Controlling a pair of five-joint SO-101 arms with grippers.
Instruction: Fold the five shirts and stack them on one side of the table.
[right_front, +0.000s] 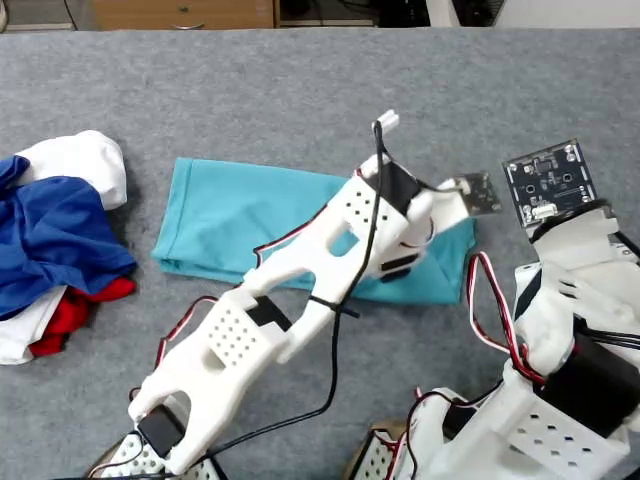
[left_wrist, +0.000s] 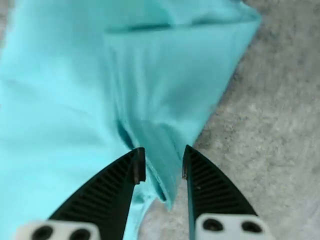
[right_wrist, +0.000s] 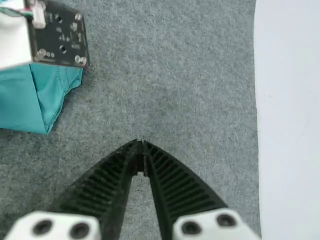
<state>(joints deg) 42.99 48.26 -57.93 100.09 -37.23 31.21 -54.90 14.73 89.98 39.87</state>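
A teal shirt (right_front: 240, 225) lies folded into a long band in the middle of the grey table. My left arm (right_front: 300, 290) stretches over its right end. In the left wrist view my left gripper (left_wrist: 162, 162) is open just above the shirt (left_wrist: 75, 100), with a folded edge of the cloth between its fingertips (left_wrist: 139, 162). A loose pile of a blue shirt (right_front: 50, 235), a white shirt (right_front: 85, 160) and a red shirt (right_front: 70, 310) sits at the table's left side. My right gripper (right_wrist: 141, 152) is shut and holds nothing, over bare felt beside the teal shirt's corner (right_wrist: 42, 102).
My right arm (right_front: 570, 330) stands at the table's right front, and its wrist board (right_front: 548, 180) is close to the left arm's wrist board (right_wrist: 57, 35). Bare grey felt (right_front: 300, 90) runs along the back. A pale strip (right_wrist: 290, 100) borders the felt in the right wrist view.
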